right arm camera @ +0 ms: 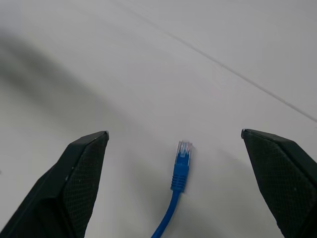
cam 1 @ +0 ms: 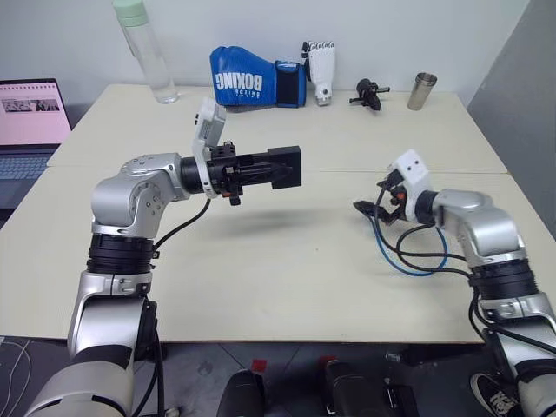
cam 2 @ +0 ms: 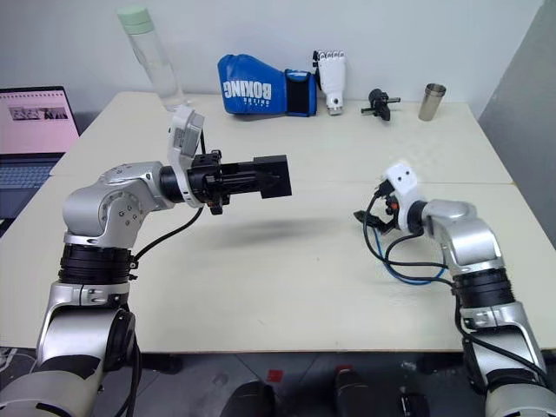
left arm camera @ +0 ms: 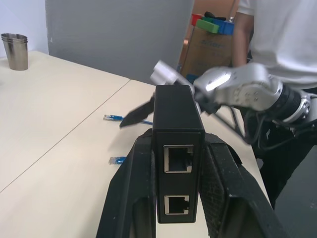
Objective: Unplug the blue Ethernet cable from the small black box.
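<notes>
Blue cable (right arm camera: 177, 186) lies loose on the table (cam 1: 287, 261) between the right gripper's (right arm camera: 176, 148) spread fingers, while the left gripper (left arm camera: 178, 163) clamps the black box (cam 1: 285, 167) aloft at left.

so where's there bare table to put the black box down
Widest bare patch: the near middle of the table, under the small black box held in the left gripper. The near left corner is bare too. Crowded: the far edge, with bottle, boxing glove and steel cup, and near right, where the blue Ethernet cable lies beside the open right gripper.
</notes>
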